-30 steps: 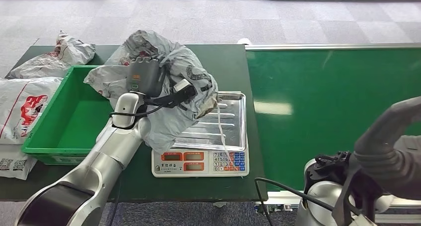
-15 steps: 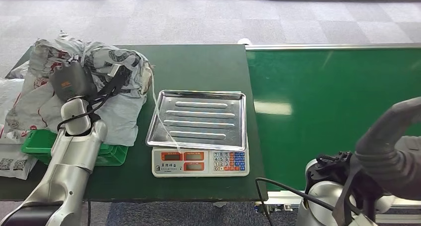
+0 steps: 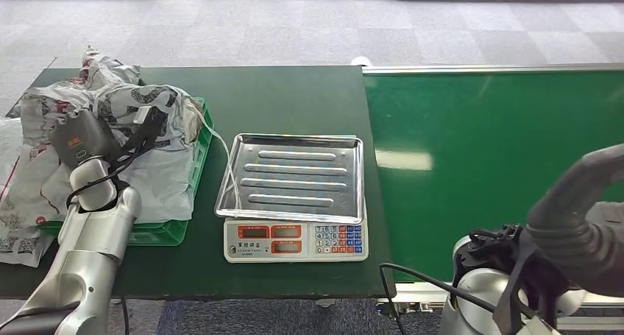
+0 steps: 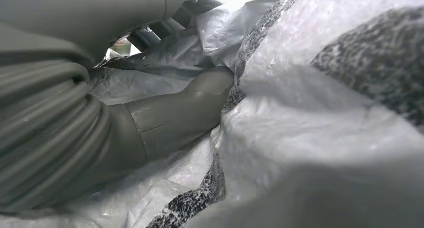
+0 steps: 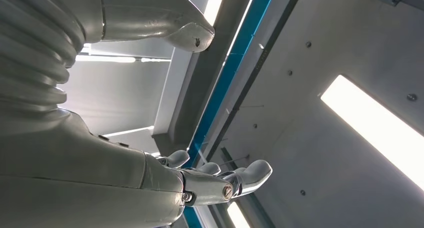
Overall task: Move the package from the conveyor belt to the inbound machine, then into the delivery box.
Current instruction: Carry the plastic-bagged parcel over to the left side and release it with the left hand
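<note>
Your left hand (image 3: 81,140) is over the green crate (image 3: 193,174) at the left end of the dark green table (image 3: 294,92), and it grips the crumpled grey plastic package (image 3: 158,177). In your left wrist view the thick thumb (image 4: 170,118) presses into the package's (image 4: 320,123) folds, with the darker fingers partly buried in plastic on the other side. The package sags across the crate and covers most of it, so you see just the crate's right wall and near rim. A thin white strip (image 3: 224,162) trails from the package over the crate's edge toward the scale.

The weighing scale (image 3: 296,239) stands just right of the crate, its steel tray (image 3: 294,174) bare, 3 red displays and a keypad facing you. The green conveyor belt (image 3: 500,151) runs along the table's right side.

More mailing bags (image 3: 26,180) lie at the table's left edge, beside and behind the crate.

Your right hand (image 5: 210,180) points up toward ceiling lights; its fingers are spread apart, lightly curled, and hold nothing.
</note>
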Robot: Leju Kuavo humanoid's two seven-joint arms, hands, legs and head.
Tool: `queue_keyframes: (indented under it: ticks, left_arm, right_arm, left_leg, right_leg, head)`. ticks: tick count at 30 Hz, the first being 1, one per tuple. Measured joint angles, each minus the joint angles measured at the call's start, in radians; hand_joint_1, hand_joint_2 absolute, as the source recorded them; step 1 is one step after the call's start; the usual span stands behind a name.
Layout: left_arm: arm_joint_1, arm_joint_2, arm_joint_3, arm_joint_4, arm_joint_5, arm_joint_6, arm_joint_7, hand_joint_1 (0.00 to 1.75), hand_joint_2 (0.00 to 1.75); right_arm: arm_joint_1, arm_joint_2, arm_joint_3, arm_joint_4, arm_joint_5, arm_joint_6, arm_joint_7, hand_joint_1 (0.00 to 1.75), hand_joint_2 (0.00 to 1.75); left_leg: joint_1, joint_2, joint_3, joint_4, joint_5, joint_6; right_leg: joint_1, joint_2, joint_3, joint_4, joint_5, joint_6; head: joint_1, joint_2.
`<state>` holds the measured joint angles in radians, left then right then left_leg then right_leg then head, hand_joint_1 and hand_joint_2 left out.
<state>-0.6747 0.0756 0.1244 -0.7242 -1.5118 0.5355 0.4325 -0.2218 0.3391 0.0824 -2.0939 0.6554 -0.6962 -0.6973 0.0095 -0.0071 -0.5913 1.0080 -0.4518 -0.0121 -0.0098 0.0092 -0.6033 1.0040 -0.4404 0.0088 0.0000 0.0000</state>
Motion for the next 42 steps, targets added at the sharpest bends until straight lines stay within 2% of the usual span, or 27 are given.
queue_keyframes:
  ticks: [1,3,5,7,9,11,14,18,19,21,24,27,30,34,38,42]
  left_arm:
    - [0.002,0.008,0.013,0.02,0.0,-0.001,0.005,0.87,1.75]
    - [0.008,0.022,0.039,0.056,0.0,0.002,0.015,0.0,0.87]
    - [0.016,0.033,0.062,0.086,0.0,0.021,0.028,0.0,0.0]
    - [0.023,0.04,0.084,0.107,0.002,0.064,0.028,0.0,0.0]
    - [0.037,0.042,0.108,0.104,0.011,0.118,-0.011,0.0,0.0]
    - [0.064,0.03,0.142,0.042,0.043,0.149,-0.124,0.0,0.0]
    - [0.099,-0.028,0.235,-0.139,0.15,0.159,-0.427,0.0,0.0]
    - [0.089,-0.152,0.438,-0.356,0.304,0.165,-0.867,0.0,0.0]
    - [0.083,-0.183,0.485,-0.4,0.345,0.165,-0.956,0.0,0.0]
    - [0.076,-0.237,0.556,-0.477,0.445,0.165,-1.077,0.0,0.0]
    - [0.085,-0.285,0.566,-0.561,0.634,0.155,-1.12,0.0,0.0]
    - [0.103,-0.299,0.493,-0.579,0.861,0.09,-1.087,0.0,0.0]
    - [0.113,-0.3,0.415,-0.586,0.953,0.043,-1.072,0.0,0.0]
    - [0.139,-0.298,0.334,-0.621,1.17,-0.094,-1.092,0.0,1.75]
    - [0.217,-0.286,0.213,-0.726,1.431,-0.291,-1.086,0.0,1.75]
    - [0.316,-0.265,0.07,-0.844,1.556,-0.51,-1.086,0.0,1.75]
  right_arm:
    - [0.0,0.0,0.0,0.0,0.0,0.0,0.0,0.0,1.75]
    - [0.0,0.0,0.0,0.0,0.0,0.0,0.0,0.0,1.75]
    - [0.0,0.0,0.0,0.0,0.0,0.0,0.0,0.0,1.75]
    - [0.0,0.0,0.0,0.0,0.0,0.0,0.0,0.0,1.75]
    - [0.0,0.0,0.0,0.0,0.0,0.0,0.0,0.0,1.75]
    - [0.0,0.0,0.0,0.0,-0.003,0.0,0.0,0.0,1.75]
    - [-0.001,0.0,0.0,0.004,-0.012,0.0,0.0,0.0,1.75]
    - [-0.001,0.0,0.0,0.012,-0.023,0.0,0.0,0.0,1.75]
    - [-0.002,0.0,0.0,0.013,-0.025,0.0,0.0,0.0,1.75]
    - [-0.002,0.0,0.0,0.015,-0.028,0.0,0.0,0.0,1.75]
    - [-0.002,0.0,0.0,0.018,-0.025,0.0,0.0,0.0,1.75]
    - [-0.002,0.0,0.0,0.019,-0.012,0.0,0.0,0.0,1.75]
    - [-0.002,0.0,0.0,0.019,-0.006,0.0,0.0,0.0,1.75]
    - [-0.002,0.0,0.0,0.019,-0.012,0.0,0.0,0.0,1.75]
    - [-0.001,0.0,0.013,0.029,-0.081,0.0,0.0,0.0,1.75]
    - [0.02,-0.012,0.107,0.093,-0.213,0.001,0.0,0.0,1.75]
  left_leg:
    - [0.0,0.0,0.0,0.0,0.0,0.0]
    - [0.0,0.0,0.0,0.0,0.0,-0.001]
    - [0.0,0.0,0.0,0.0,0.0,-0.001]
    - [0.0,0.0,0.0,0.0,0.0,-0.001]
    - [0.0,0.0,0.0,0.0,0.0,-0.001]
    - [0.0,0.0,-0.001,0.0,0.0,-0.001]
    - [0.0,0.0,-0.002,0.0,0.0,-0.001]
    - [0.0,0.0,-0.002,0.0,0.0,0.0]
    - [0.0,0.0,-0.002,0.0,0.0,0.0]
    - [-0.001,0.0,-0.002,0.0,0.0,0.0]
    - [-0.001,0.0,-0.001,0.0,0.0,0.0]
    - [0.0,-0.001,-0.001,0.0,0.0,0.0]
    - [0.0,-0.001,-0.002,0.0,0.0,-0.001]
    - [0.0,0.0,-0.001,0.0,0.001,-0.001]
    - [0.0,0.0,-0.002,0.0,0.0,-0.001]
    - [0.0,-0.001,-0.002,0.0,-0.002,-0.002]
  right_leg:
    - [0.0,0.0,0.0,0.0,0.0,0.0]
    - [0.0,0.0,0.0,0.0,0.0,0.0]
    - [0.0,0.0,0.0,0.0,0.0,0.0]
    - [0.0,0.0,0.0,0.0,0.0,0.0]
    - [0.0,0.0,0.0,0.0,0.0,0.0]
    - [0.0,0.0,-0.001,0.0,0.0,0.0]
    - [-0.001,0.0,-0.001,0.0,0.0,0.0]
    - [-0.002,0.001,-0.002,0.0,0.0,0.0]
    - [-0.002,0.001,-0.002,0.0,0.0,0.0]
    - [-0.002,0.001,-0.002,0.0,0.0,0.0]
    - [-0.001,0.0,-0.002,0.0,0.0,0.0]
    - [0.0,-0.001,-0.001,0.0,0.0,0.0]
    - [0.0,-0.001,-0.001,0.0,0.001,-0.001]
    - [0.0,0.0,-0.001,0.0,0.001,-0.001]
    - [0.0,0.0,-0.001,0.0,0.001,-0.001]
    - [0.0,-0.001,-0.001,0.0,-0.001,-0.001]
  head:
    - [0.0,0.0]
    - [0.0,0.0]
    - [0.0,0.0]
    - [0.0,0.0]
    - [0.0,0.0]
    - [0.0,0.0]
    - [0.0,0.0]
    - [0.0,0.0]
    - [0.0,0.0]
    - [0.0,0.0]
    - [0.0,0.0]
    - [0.0,0.0]
    - [0.0,0.0]
    - [0.0,0.0]
    - [0.0,0.0]
    - [0.0,0.0]
